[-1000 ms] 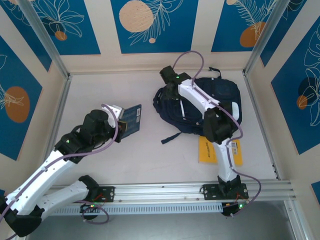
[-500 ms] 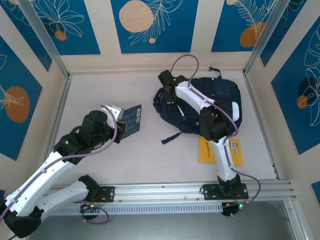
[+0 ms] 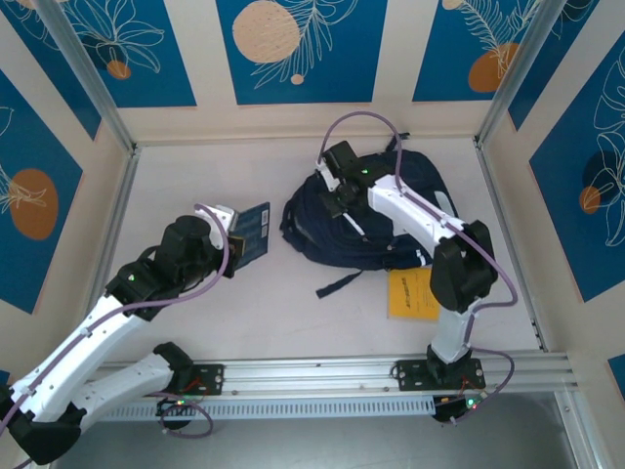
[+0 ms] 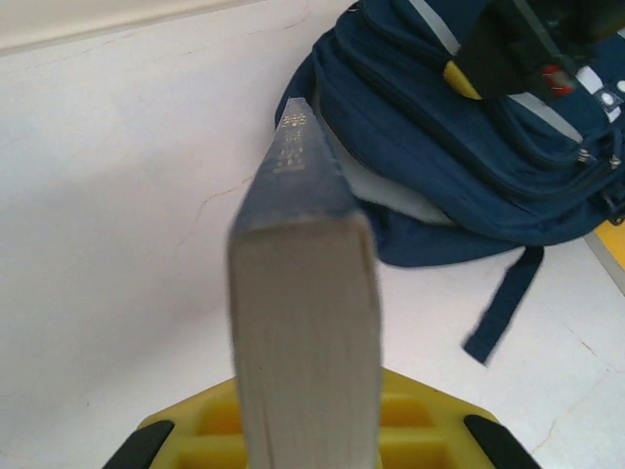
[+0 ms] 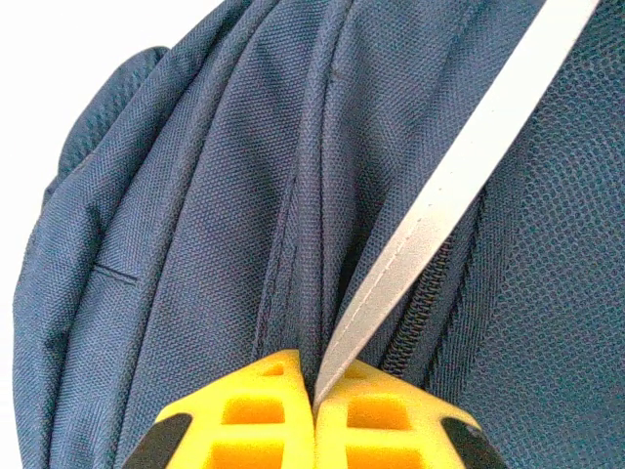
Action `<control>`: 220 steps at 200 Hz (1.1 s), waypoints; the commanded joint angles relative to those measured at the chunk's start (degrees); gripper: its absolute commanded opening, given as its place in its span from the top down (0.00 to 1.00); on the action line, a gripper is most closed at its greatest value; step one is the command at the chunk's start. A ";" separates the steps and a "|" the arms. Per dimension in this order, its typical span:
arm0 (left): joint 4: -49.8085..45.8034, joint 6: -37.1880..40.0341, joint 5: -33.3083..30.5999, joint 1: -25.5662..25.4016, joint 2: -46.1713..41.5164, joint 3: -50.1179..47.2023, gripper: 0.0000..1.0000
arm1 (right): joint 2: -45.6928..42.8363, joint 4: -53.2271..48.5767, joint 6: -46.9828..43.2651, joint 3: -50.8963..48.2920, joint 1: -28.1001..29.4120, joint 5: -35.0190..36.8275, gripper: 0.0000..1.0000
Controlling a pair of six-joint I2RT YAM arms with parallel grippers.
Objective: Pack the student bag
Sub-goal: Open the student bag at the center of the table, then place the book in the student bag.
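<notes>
So, right gripper [image 5: 315,405]: yellow fingers [image 5: 244,425] pressed tight together, pinching a thin white-grey stripe [image 5: 459,176] plus the fabric fold next to it on the large dark navy woven-fabric student bag [image 5: 186,195]. A zip line runs just right of that stripe. From top cam, the gripper [image 3: 338,200] sits on the bag's upper left part, w/ the white arm reaching diagonally across the bag.

Left gripper [image 4: 308,440]: yellow fingers [image 4: 420,430] closed narrow on a thick book w/ dark blue cover [image 4: 305,322]. Book is edge-on to the wrist cam, pale page block facing the cam, far corner pointing toward the bag. In top cam the book [image 3: 254,231] is held out left of the bag, apart from it, not touching.

Bag [image 3: 317,234] lies on the white tabletop [image 3: 195,176], right-of-centre toward the back wall. A loose dark strap [image 3: 337,283] trails from its near edge onto the table. A flat yellow rectangular booklet [image 3: 412,293] lies on the table just at the bag's near side, by the right arm. Can't tell if its far edge is tucked under the bag. A silver metal rail [image 3: 312,371] runs along the near edge, w/ both arm bases on it.
</notes>
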 commanded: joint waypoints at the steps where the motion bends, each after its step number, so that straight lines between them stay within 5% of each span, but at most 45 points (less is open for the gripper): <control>1: 0.23 -1.92 -2.06 1.38 0.18 1.18 1.00 | -6.22 6.54 -1.15 -0.89 -1.37 -21.17 1.00; 63: 0.08 -8.30 6.01 4.08 0.13 2.24 1.00 | -15.19 13.75 17.43 -7.26 -14.14 -56.11 1.00; 97: 6.89 -17.07 15.00 5.72 0.52 0.27 1.00 | -16.45 17.26 22.10 -9.10 -18.51 -69.32 1.00; 220: 57.92 -55.54 26.52 6.13 18.14 -14.31 1.00 | -16.98 32.94 34.36 -13.11 -20.98 -82.27 1.00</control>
